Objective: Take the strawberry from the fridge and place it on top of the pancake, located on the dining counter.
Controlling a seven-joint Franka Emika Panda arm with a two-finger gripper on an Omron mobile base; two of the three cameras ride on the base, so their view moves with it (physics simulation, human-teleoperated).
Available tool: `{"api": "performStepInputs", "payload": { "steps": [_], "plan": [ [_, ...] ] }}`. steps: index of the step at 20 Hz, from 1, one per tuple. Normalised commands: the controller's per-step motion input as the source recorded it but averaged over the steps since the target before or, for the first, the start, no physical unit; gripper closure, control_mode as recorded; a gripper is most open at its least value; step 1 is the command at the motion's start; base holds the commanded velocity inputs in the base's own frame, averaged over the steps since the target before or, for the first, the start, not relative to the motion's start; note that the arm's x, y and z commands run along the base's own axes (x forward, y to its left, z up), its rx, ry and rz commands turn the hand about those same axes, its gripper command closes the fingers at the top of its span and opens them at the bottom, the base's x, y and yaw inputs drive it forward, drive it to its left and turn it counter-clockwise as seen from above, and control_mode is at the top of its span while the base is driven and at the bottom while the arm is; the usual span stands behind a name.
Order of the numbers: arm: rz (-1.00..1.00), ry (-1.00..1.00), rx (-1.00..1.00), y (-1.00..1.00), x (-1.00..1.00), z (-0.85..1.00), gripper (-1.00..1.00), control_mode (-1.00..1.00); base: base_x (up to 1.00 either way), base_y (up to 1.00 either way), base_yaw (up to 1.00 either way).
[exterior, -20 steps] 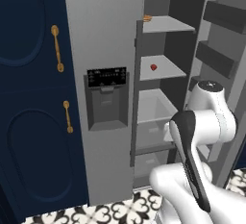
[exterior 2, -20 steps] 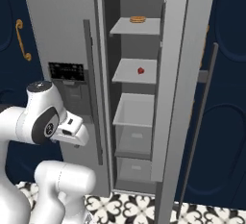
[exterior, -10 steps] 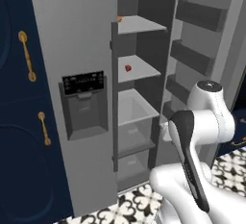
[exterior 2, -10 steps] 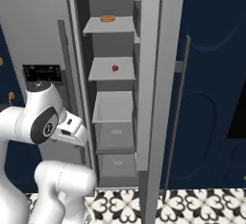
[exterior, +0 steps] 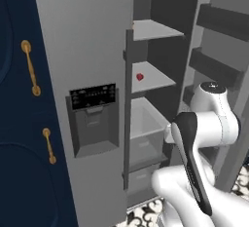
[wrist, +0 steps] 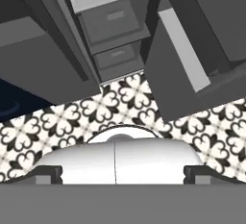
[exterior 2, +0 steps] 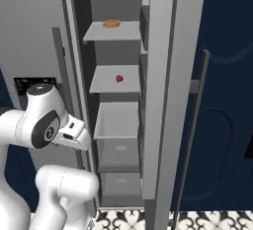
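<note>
Both base views have swung since the earlier frames, so the fridge point(exterior: 97, 50) now stands closer and more head-on; that is the base moving, while the food on the shelves has stayed where it lay. Its right door hangs open, baring shelves and drawers. On the middle shelf point(exterior 2: 116, 80) the strawberry point(exterior 2: 119, 78) rests near the centre, slightly toward the right edge; from the left base view it lies at that shelf's left edge point(exterior: 140, 77). One shelf up, a flat orange-brown food item point(exterior 2: 111, 23) sits mid-shelf. Folded low before the fridge, the arm points its hand down at the patterned floor point(wrist: 144, 107) below the drawers point(wrist: 113, 21). Gripper point(wrist: 117, 174) fingers spread wide, holding nothing
</note>
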Motion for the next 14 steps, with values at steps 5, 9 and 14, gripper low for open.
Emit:
{"api": "performStepInputs", "payload": {
  "steps": [5,9,14],
  "plan": [
    [0.0,0.0,0.0,0.0,0.0,0.0,-1.0,1.0,0.64,-0.2,0.18],
    [0.0,0.0,0.0,0.0,0.0,0.0,-1.0,1.0,0.34,-0.36,0.24],
    [0.0,0.0,0.0,0.0,0.0,0.0,-1.0,1.0,0.19,-0.25,0.12]
  ]
}}
